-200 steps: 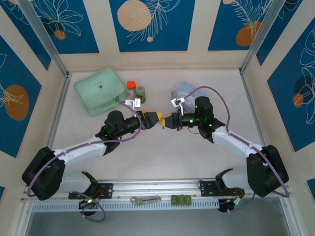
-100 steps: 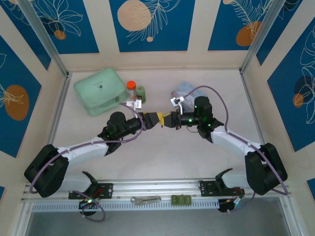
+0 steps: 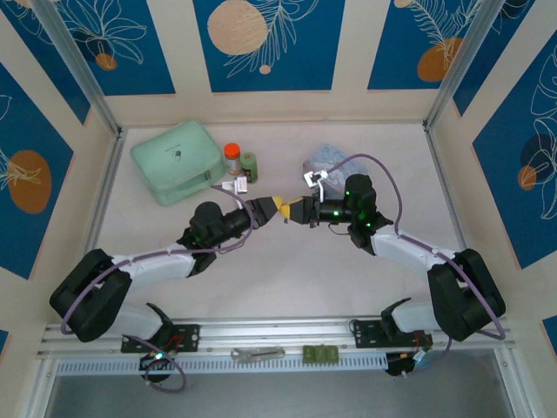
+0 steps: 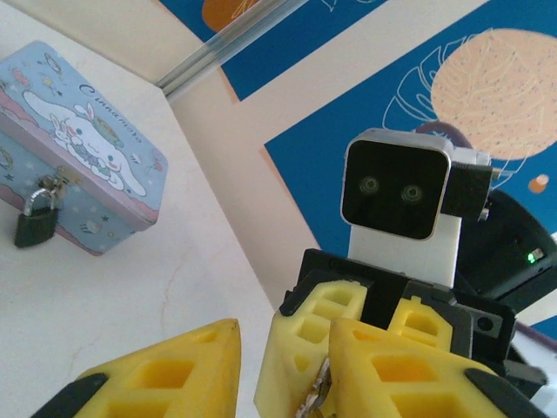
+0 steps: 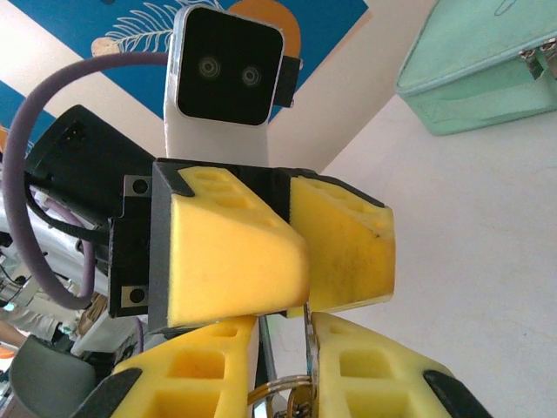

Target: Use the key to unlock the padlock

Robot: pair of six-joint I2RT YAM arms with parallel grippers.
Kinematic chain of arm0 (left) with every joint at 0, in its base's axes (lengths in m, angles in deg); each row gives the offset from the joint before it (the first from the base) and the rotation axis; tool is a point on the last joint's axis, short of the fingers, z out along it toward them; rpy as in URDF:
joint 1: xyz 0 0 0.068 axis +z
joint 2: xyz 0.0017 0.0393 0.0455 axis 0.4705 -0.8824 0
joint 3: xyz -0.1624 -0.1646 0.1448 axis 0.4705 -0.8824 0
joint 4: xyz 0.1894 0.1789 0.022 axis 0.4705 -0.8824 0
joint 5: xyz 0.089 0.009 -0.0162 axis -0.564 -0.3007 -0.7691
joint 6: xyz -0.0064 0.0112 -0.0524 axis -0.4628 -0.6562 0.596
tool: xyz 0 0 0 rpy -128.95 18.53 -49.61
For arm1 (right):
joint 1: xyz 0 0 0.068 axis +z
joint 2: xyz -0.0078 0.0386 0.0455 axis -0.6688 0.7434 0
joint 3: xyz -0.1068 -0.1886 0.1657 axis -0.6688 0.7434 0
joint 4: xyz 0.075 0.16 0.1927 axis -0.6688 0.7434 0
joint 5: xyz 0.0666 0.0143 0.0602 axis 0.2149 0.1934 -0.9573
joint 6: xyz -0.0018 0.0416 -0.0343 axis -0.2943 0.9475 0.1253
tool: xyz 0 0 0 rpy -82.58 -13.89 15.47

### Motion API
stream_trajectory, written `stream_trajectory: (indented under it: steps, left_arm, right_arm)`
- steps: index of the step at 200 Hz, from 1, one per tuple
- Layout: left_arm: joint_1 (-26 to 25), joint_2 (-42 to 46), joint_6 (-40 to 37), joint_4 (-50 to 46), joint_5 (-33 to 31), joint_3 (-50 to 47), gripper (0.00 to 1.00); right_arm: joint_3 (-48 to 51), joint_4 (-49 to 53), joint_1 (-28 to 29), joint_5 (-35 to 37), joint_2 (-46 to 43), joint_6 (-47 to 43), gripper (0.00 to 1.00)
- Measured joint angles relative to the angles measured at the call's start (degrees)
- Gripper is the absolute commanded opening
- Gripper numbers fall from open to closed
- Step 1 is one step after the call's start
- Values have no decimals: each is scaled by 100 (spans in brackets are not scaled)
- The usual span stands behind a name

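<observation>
Facing tip-to-tip: left claw (image 3: 277,208), right claw (image 3: 296,212)

Bright even light, soft shadows; wrist cams' foreground blurry.

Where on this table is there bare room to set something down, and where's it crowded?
Free: the patch between the front rail and the meeting left gripper and right gripper; also the back right corner beside the light-blue tin. Crowded: back left, with green case, bottle and green roll, and around the grippers.
</observation>
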Motion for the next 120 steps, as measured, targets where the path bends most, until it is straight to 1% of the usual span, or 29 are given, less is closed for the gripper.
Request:
stream_trajectory:
  steps: [16,27,30,75,92,102,110,113,116,117,120]
  left_arm:
    - [0,-50,127,114,9,0,16]
    - [0,-50,190,140,24,2,6]
    - [0,-50,153,138,26,4,1]
    - [0,33,160,-39,63,81,0]
    - [0,52,125,-155,63,120,0]
    - [0,55,90,-271,61,166,0]
    - [0,63,35,-352,59,197,0]
    - [0,70,13,-385,55,201,0]
    - [0,81,-13,-422,39,201,0]
    - [0,83,-20,-435,37,203,0]
    - [0,96,-31,-476,24,201,0]
  right_arm:
    - [2,-2,-4,24,4,13,0]
    - [7,-17,-4,37,4,17,0]
    - [9,-22,-4,39,4,28,0]
    - [63,-61,-11,103,7,31,0]
    - [63,-83,-11,105,7,31,18]
    - [63,-79,-22,105,7,52,35]
    - [63,-74,-37,103,7,48,46]
    - [63,-85,-37,101,7,28,52]
    - [61,-68,-42,103,4,68,57]
    - [61,-68,-44,103,4,55,57]
    - [61,-76,-46,98,4,22,63]
